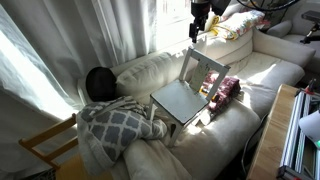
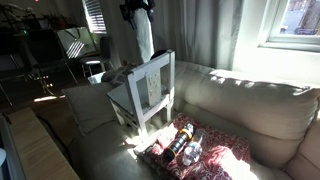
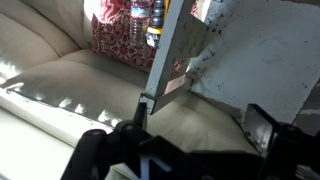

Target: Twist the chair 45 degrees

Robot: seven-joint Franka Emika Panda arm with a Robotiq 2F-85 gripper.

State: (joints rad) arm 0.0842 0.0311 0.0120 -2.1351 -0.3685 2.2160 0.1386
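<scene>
Curtains [image 1: 90,30] back a cream cushioned bench [image 1: 262,70], where the chair [image 1: 184,97] sits mid-seat. Just beside its legs, bottles [image 2: 181,144] lie on a red cloth [image 2: 222,165]. The pincer [image 1: 198,24] hangs open above the chair's back; the wrist view shows its fingers [image 3: 92,152] spread wide.
</scene>
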